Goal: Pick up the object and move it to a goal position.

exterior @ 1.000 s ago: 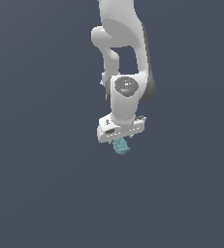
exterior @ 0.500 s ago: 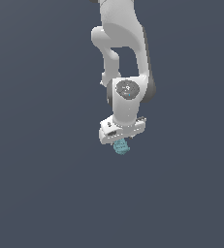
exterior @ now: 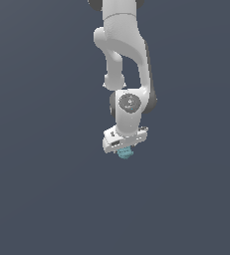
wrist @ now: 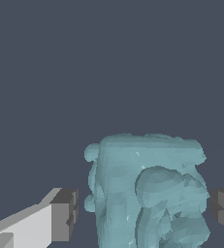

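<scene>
Wrist view shows the small pale teal, bumpy cube-shaped lump (wrist: 147, 193) sitting between the white gripper's (wrist: 142, 215) grey fingertips (wrist: 65, 215), not clamped; exterior view shows it (exterior: 125, 152) beneath the gripper (exterior: 124, 149)

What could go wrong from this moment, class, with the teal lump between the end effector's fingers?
1. In the wrist view, one finger stands apart from the teal object; a loose hold could let it slip.
2. In the exterior view, the object barely shows beneath the end effector, so grip is hard to confirm.
</scene>
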Available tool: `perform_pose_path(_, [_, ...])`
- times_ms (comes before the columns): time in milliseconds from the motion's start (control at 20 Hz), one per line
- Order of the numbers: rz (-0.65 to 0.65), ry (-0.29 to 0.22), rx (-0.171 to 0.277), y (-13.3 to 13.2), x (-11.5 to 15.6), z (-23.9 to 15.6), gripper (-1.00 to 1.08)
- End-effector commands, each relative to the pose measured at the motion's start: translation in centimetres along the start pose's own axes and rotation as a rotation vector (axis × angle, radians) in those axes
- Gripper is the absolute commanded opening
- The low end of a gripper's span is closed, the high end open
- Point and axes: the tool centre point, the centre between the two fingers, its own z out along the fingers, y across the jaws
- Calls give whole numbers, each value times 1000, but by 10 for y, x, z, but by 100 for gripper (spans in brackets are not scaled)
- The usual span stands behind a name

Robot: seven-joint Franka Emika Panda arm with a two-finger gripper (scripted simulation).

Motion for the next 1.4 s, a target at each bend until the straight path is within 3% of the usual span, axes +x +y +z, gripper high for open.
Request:
perform_pose_path(0, [-1,1,0,0,1,6,100])
perform_pose_path(100, [-1,1,0,0,1,6,100])
perform_pose_path(150, [-1,1,0,0,1,6,-100])
perform_pose_path(850, [4,9,-5,2,6,2,-100])
perform_pose_path(1350, [3,7,-4,-24,41,1,-100])
